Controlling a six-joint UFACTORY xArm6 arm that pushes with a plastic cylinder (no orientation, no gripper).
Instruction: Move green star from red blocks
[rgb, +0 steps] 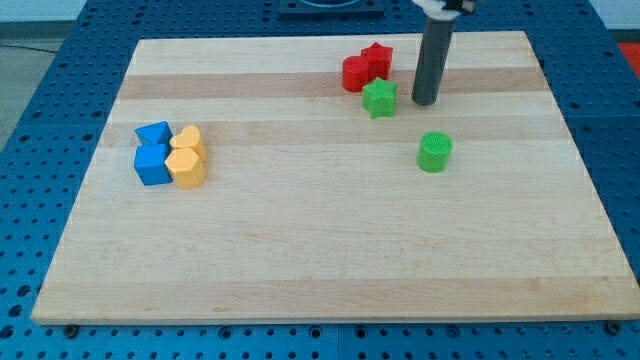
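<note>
A green star (379, 98) lies near the view's top, just below and right of two red blocks: a red rounded block (355, 74) and a red star (377, 59) that touch each other. The green star touches or nearly touches the red rounded block. My tip (424, 102) stands on the board just to the right of the green star, a small gap apart from it. The dark rod rises from it to the view's top.
A green cylinder (434, 152) stands below my tip. At the view's left a cluster holds two blue blocks (153, 155) and two yellow blocks (187, 158). The wooden board (330, 250) lies on a blue perforated table.
</note>
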